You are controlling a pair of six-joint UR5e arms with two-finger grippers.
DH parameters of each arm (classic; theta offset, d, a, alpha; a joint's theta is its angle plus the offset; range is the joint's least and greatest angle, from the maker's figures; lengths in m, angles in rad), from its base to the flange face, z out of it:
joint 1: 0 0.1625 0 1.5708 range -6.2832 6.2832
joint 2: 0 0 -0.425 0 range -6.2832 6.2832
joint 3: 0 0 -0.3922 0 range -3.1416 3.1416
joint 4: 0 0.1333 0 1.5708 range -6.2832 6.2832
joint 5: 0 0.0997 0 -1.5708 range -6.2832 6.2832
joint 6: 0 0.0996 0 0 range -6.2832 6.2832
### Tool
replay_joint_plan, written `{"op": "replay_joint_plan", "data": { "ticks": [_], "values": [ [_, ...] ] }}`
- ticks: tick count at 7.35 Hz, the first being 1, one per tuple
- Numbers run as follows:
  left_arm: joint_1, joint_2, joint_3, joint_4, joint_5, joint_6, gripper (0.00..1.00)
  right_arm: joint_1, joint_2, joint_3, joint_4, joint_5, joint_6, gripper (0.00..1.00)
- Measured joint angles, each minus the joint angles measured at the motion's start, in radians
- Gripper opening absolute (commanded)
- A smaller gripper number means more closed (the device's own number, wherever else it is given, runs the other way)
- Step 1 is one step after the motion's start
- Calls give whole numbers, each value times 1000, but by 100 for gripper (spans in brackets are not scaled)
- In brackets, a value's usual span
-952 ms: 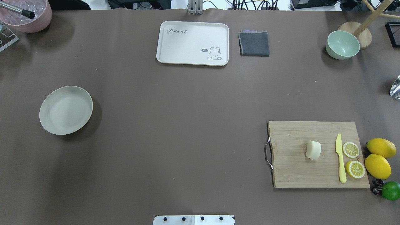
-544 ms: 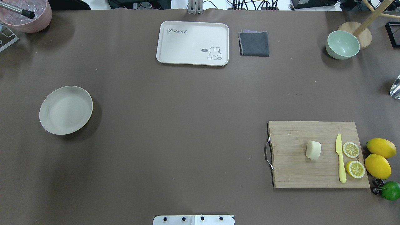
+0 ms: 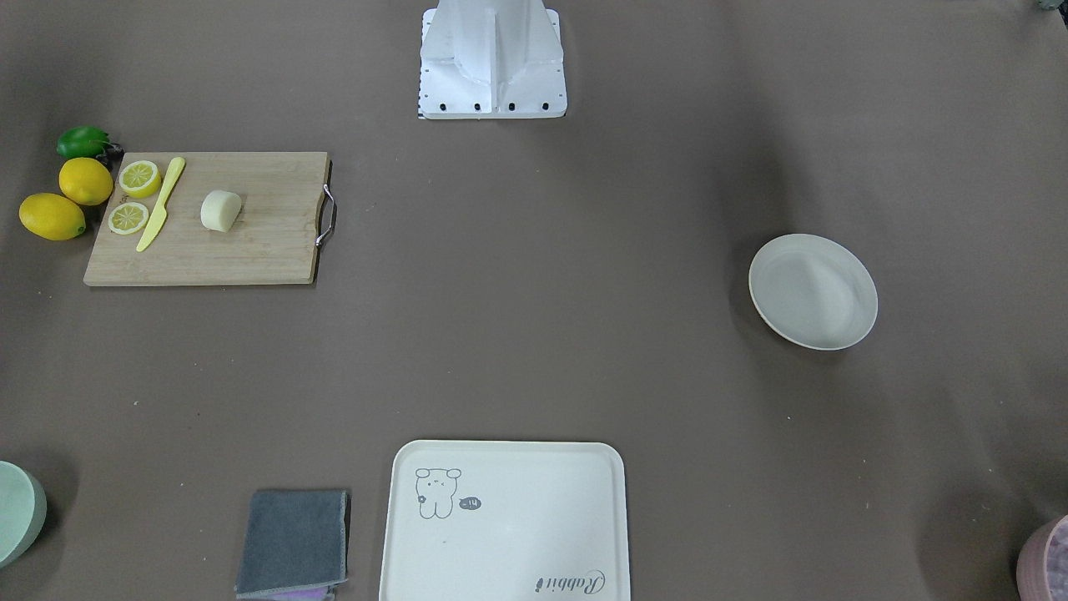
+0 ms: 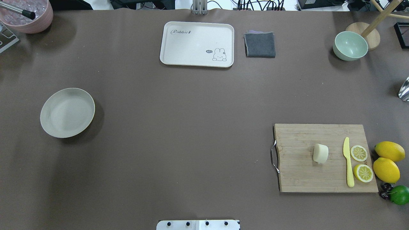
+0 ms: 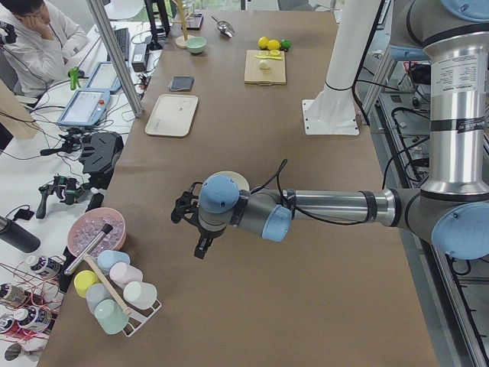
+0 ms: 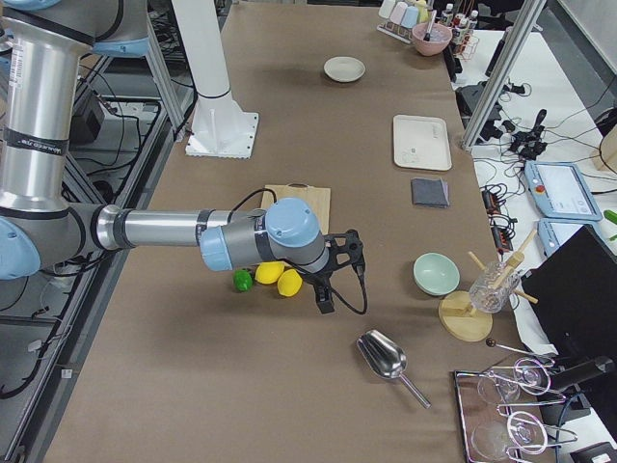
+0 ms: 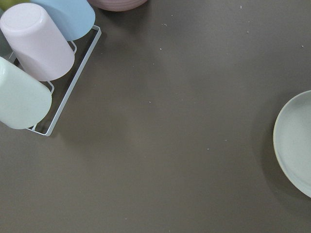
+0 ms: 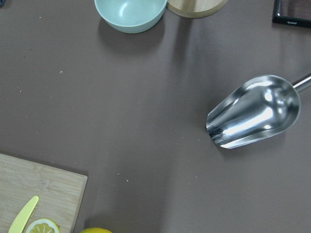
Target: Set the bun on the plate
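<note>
In the overhead view the bun (image 4: 320, 153) lies on the board (image 4: 297, 175) at about 4 o'clock from the table's (image 4: 191, 127) middle, with nothing touching it. A yellow knife (image 4: 348, 163) lies on the board at 3 o'clock from the bun, and two slices (image 4: 358, 153) lie just beyond the knife. Two lemons (image 4: 386, 170) and a lime (image 4: 399, 195) sit off the board's 3 o'clock edge. The plate (image 4: 67, 112) sits at 9 o'clock from the middle, well apart from the bun, with nothing on it. A tray (image 4: 195, 41) lies at 12 o'clock, with a grey cloth (image 4: 260, 44) just beside it at 3 o'clock, and a green bowl (image 4: 350, 45) stands at 2 o'clock. Neither arm shows in the overhead view. The left gripper (image 5: 191, 229) shows only in the side view, held above the table near the plate; its fingers are apart. Its wrist camera has the plate's rim at 3 o'clock and upturned cups (image 7: 36, 46) at 10 o'clock. The right gripper (image 6: 339, 273) hangs beside the lemons, and it is open too. Its wrist camera shows a metal scoop (image 8: 252, 112) at 3 o'clock and the bowl at 12 o'clock.
</note>
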Motion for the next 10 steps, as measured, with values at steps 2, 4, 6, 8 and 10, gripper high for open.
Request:
{"op": "replay_joint_plan", "data": {
  "ticks": [2,4,6,8,10],
  "values": [
    [69,-8,45,-54,-1,-102,98,-152,5,1,130,-55,196,100],
    [179,-19,132,-243,1,-292,98,-292,8,3,241,-108,399,100],
    [277,-57,234,-444,3,-471,98,-411,16,5,321,-171,567,100],
    [369,-95,261,-546,7,-623,97,-473,33,13,345,-209,646,100],
    [461,-122,274,-626,57,-735,97,-486,38,18,349,-220,659,100]
  ]
}}
